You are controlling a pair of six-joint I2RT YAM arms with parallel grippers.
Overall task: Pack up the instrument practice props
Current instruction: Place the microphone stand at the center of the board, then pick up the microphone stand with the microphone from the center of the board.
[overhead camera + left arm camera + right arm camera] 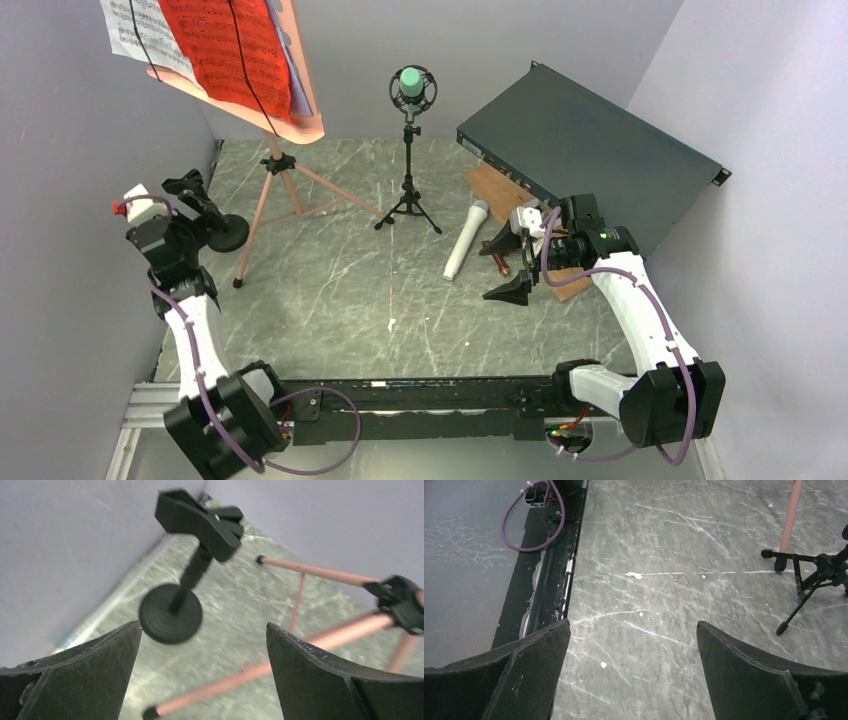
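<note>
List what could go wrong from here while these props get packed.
1. The left gripper is open right beside the black mount and a leg of the pink tripod. A bump to that leg might topple the tall stand and spill its sheet-music pages.
2. The white microphone lies loose on its side, so it may roll if pinched off-centre.
3. The green microphone sits high on a slim black tripod, so it could tip easily.

No legible words or numbers, only unreadable staff notation on red page (225, 45) and white page (130, 30)
</note>
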